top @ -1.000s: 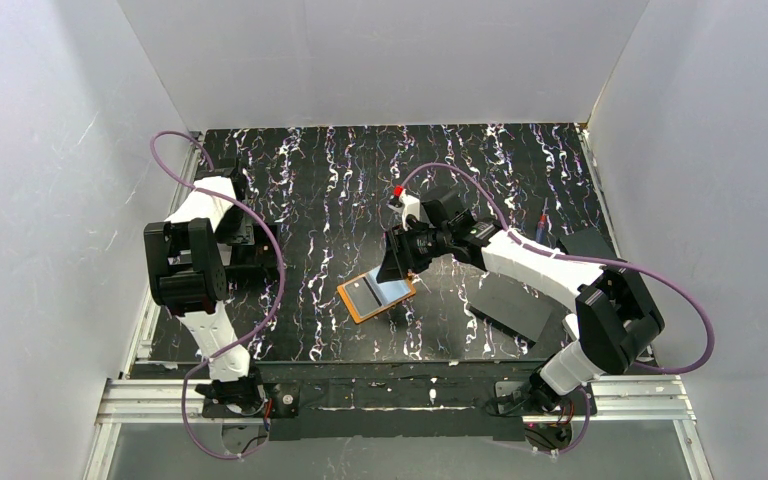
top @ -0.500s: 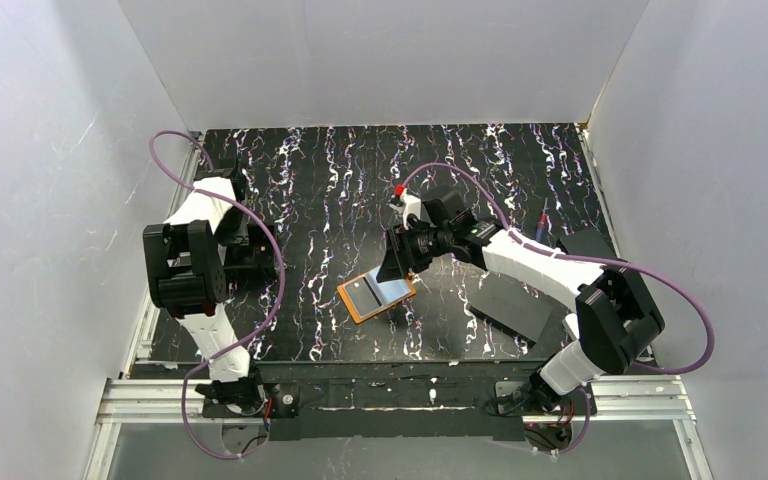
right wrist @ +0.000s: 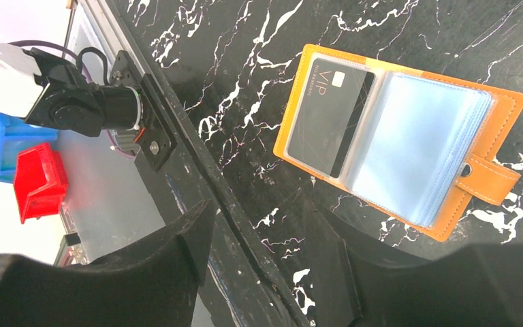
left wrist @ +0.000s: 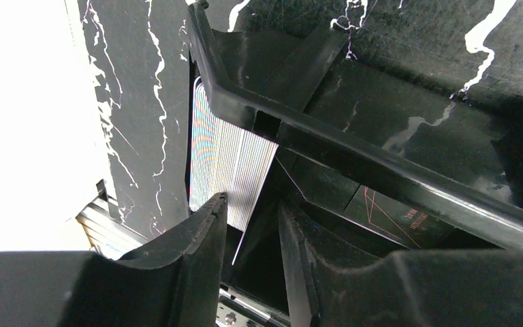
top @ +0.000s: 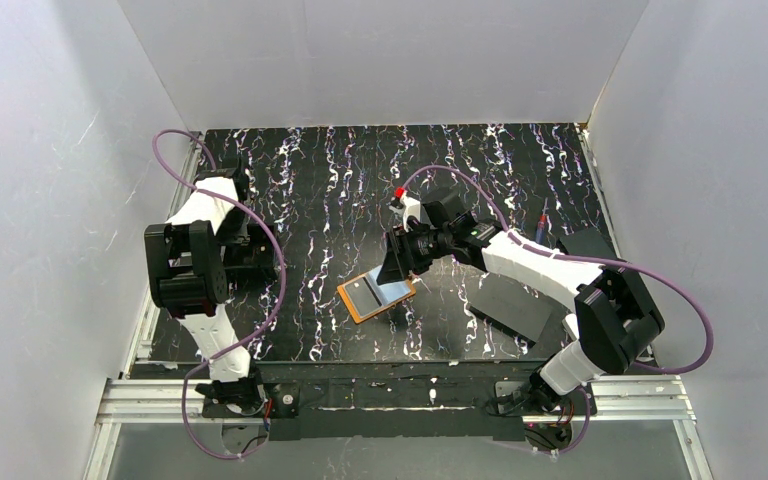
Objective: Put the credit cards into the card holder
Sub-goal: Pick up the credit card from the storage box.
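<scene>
The card holder [top: 378,295] lies open on the black marbled table, orange with pale blue sleeves [right wrist: 415,143] and its snap tab [right wrist: 487,180] to the side. A black VIP card [right wrist: 330,116] sits in its left sleeve. My right gripper [right wrist: 259,208] hovers open and empty just beside it [top: 400,262]. At the table's left edge my left gripper [left wrist: 252,204] reaches into a black rack [left wrist: 354,157]. A striped iridescent card [left wrist: 225,157] stands there on edge, its lower edge running down between the narrowed jaws, with a gap still showing. A dark card with red lines [left wrist: 395,214] lies deeper in the rack.
A flat black box [top: 515,305] lies right of the card holder, under my right arm. A thin red-and-blue pen-like thing [top: 542,222] rests near the right wall. White walls close the table in on three sides. Red and blue bins [right wrist: 37,180] stand beyond the table's near rail.
The left gripper's jaws have narrowed around the striped card's edge. Both arms and the card holder stay where they were.
</scene>
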Robot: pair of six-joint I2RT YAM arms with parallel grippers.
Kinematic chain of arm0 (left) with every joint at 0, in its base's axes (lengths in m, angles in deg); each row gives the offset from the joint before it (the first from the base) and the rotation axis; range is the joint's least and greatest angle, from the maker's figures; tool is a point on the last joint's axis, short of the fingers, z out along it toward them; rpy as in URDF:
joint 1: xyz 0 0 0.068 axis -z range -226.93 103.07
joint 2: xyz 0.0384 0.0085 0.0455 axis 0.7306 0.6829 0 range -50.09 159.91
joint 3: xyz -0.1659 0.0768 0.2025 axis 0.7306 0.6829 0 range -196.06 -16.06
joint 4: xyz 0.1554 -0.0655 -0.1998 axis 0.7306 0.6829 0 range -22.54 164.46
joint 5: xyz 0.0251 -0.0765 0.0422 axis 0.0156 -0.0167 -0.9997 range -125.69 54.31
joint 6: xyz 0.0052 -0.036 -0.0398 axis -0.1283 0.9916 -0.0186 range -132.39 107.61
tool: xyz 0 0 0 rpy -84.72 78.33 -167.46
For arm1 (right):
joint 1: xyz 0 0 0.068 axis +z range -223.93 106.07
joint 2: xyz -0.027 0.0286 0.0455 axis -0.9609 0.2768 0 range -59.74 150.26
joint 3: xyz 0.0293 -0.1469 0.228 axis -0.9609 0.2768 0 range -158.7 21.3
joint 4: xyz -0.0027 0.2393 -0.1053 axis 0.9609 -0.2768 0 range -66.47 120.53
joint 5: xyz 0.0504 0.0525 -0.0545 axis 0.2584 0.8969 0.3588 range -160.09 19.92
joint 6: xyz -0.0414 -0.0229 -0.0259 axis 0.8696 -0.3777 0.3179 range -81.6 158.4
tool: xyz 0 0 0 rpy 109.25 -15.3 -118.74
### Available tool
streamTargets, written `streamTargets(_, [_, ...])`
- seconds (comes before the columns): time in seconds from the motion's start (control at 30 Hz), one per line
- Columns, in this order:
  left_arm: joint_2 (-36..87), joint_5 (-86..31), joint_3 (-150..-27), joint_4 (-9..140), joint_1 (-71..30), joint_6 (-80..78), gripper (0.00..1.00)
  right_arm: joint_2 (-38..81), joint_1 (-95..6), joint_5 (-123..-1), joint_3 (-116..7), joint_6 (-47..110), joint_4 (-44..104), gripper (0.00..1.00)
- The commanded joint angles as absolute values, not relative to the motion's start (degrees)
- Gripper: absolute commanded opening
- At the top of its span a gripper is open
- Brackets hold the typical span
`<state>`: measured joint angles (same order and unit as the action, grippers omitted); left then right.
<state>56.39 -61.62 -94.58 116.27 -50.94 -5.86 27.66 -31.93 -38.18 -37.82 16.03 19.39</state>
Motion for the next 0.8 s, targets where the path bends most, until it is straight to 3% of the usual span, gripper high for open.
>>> streamTargets(0.0, [53.4, -64.4, -94.6, 118.1, -50.8, -5.4, 0.31, 26.5, -32.2, -36.9, -37.9, 15.7, 21.6, 0.6])
streamTargets(0.77, [52.5, -66.4, -95.6, 119.7, -49.4, -5.2, 0.23, 26.9, -32.2, -36.2, -38.1, 15.5, 21.8, 0.6])
